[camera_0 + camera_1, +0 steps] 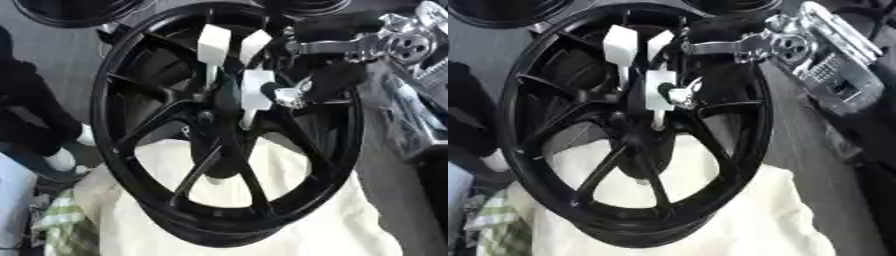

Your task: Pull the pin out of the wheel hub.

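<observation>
black spoked wheel hub (229, 130), white pins (255, 92)

wheel hub (229, 210): 1, black, spoked | white pins in hub centre: 3 (213, 46) (255, 43) (255, 93) | robot hand (328, 80): 1, right, at centre | cream cloth (332, 225): 1 | further dark rims at top edge (74, 12): 2, partly seen | green-checked cloth (66, 220): 1
</observation>
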